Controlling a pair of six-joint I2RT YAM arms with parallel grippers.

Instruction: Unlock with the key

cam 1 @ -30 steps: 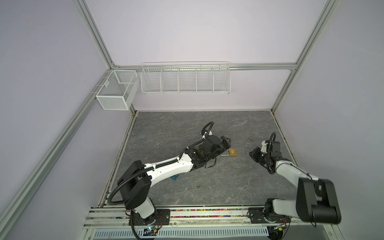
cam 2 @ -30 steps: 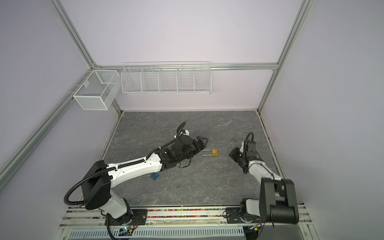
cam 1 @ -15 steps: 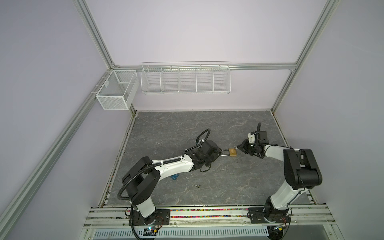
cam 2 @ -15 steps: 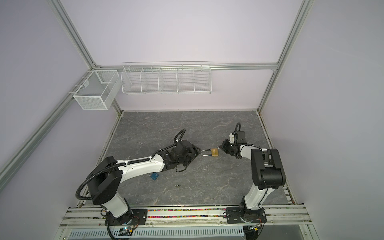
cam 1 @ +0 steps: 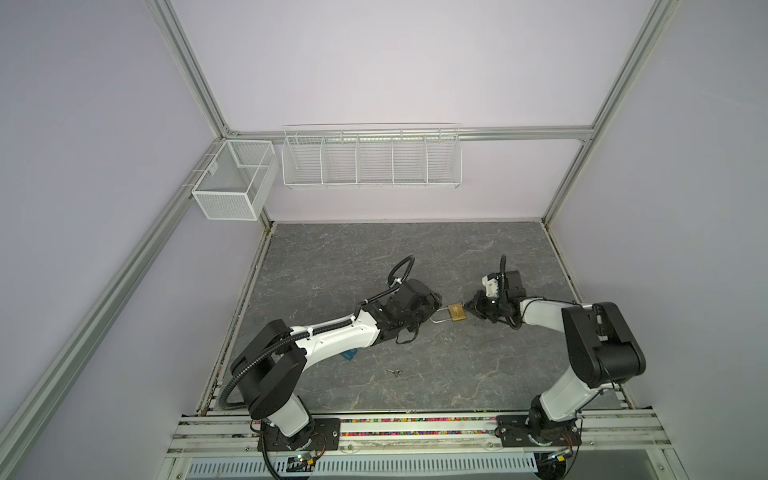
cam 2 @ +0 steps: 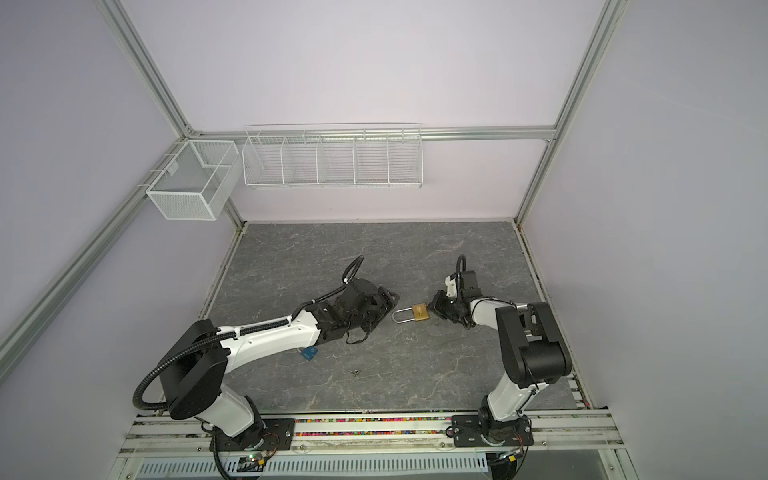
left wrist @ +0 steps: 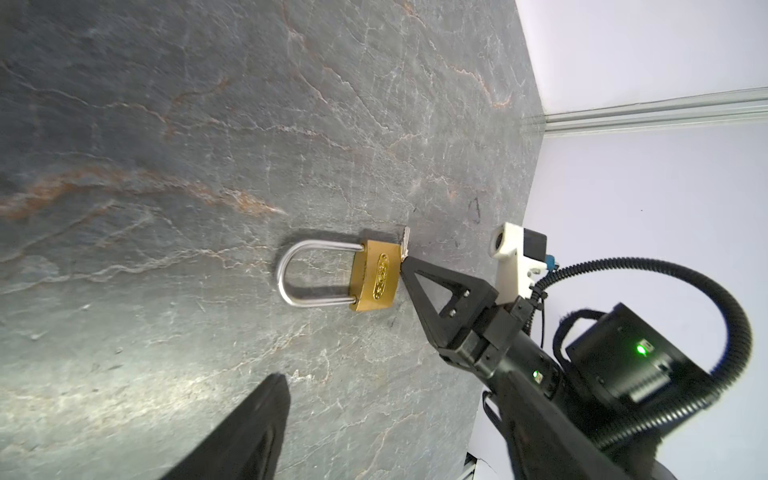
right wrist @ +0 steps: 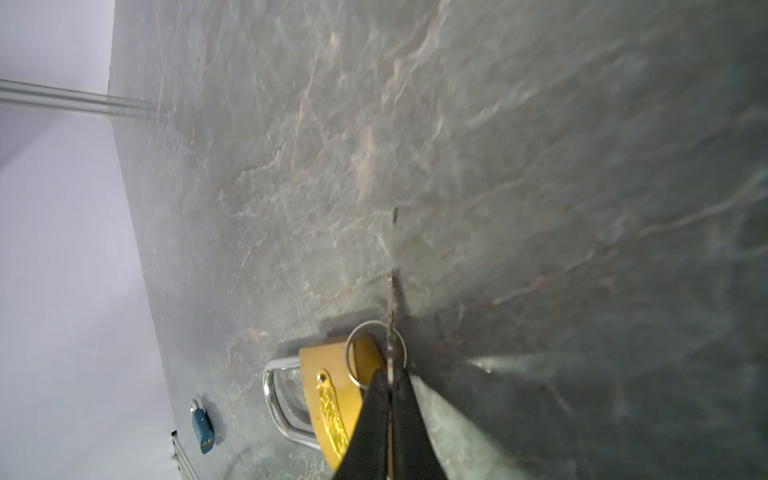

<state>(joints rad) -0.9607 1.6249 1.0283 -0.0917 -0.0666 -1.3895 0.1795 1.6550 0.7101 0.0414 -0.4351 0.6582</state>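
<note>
A brass padlock (cam 1: 456, 312) (cam 2: 419, 312) lies flat mid-floor, its steel shackle toward my left arm. The right gripper (right wrist: 390, 378) (cam 1: 471, 309) is shut on a silver key (right wrist: 390, 328) with a ring, held edge-on. The blade runs past the padlock's (right wrist: 328, 395) bottom end and I cannot see it in a keyhole. In the left wrist view the padlock (left wrist: 376, 276) sits ahead with the right fingertips (left wrist: 411, 266) touching its bottom corner. My left gripper (cam 2: 390, 307) is open just short of the shackle, holding nothing. Both of its fingers (left wrist: 249, 432) show.
A small blue padlock (cam 1: 348, 354) (right wrist: 202, 426) lies under the left forearm. A small loose key (cam 1: 395, 372) lies nearer the front rail. A wire rack (cam 1: 371, 160) hangs on the back wall and a mesh box (cam 1: 232, 183) on the left wall.
The right gripper swung in from the right side to the padlock's bottom end with the key. The left gripper dropped lower and drew back from over the shackle, its jaws a little narrower.
</note>
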